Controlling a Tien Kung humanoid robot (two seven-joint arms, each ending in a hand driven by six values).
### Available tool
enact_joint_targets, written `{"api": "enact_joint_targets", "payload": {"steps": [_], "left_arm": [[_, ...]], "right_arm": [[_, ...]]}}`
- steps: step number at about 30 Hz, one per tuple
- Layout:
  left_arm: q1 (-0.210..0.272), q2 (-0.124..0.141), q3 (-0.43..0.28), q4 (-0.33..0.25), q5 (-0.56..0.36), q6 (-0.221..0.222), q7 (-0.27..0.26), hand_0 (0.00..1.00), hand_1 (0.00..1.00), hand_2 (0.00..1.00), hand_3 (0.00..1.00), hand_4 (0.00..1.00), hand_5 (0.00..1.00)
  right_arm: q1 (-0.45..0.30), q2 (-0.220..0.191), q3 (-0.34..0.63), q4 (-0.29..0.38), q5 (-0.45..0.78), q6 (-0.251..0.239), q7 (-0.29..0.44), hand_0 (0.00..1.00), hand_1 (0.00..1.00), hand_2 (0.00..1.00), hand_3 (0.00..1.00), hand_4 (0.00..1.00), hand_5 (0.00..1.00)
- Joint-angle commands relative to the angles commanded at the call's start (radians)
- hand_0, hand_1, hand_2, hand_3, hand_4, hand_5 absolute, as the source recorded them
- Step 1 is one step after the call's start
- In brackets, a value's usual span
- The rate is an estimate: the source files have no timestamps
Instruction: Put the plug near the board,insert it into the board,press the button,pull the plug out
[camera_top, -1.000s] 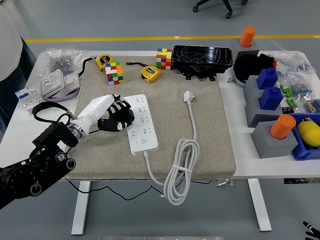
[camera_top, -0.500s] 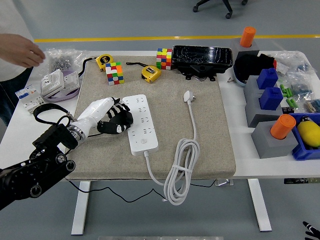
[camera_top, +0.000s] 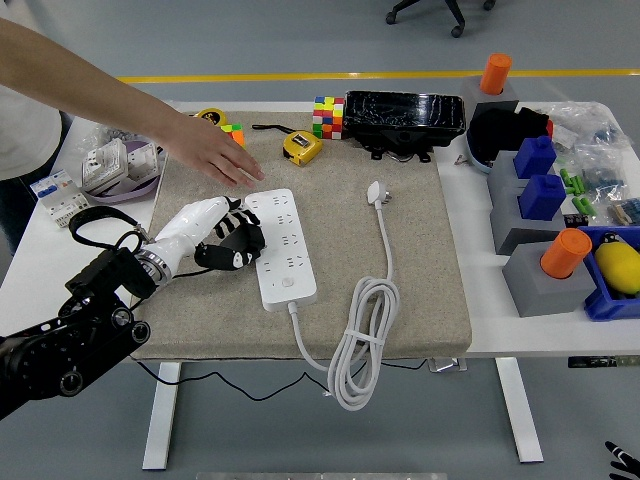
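Observation:
A white power strip lies on the beige mat, its button near the front end. Its white plug lies on the mat to the right, unplugged, with the cable running down to a coil at the mat's front edge. My left hand rests on the mat against the strip's left side, its black fingers loosely curled and holding nothing. A person's bare arm reaches in from the upper left, with the hand over the mat just behind the strip. My right hand just shows at the bottom right corner of the view.
Two colour cubes, two yellow tape measures and a black tray stand along the mat's far edge. White sockets lie at the left. Blue and grey blocks with orange cylinders crowd the right side.
The person's arm has reached in from the upper left until the hand is over the mat behind the strip, covering one cube. My left hand has barely moved.

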Motion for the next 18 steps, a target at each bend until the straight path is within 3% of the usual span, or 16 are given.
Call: {"api": "enact_joint_targets", "payload": {"steps": [18], "left_arm": [[0.003,0.004,-0.003,-0.004,0.025,-0.024,0.015,0.396,0.477,0.524,0.557,0.640,0.002]], "right_arm": [[0.000,0.001,0.000,0.001,0.000,0.000,0.001,0.656,0.664,0.664,0.554,0.910,0.507]]}}
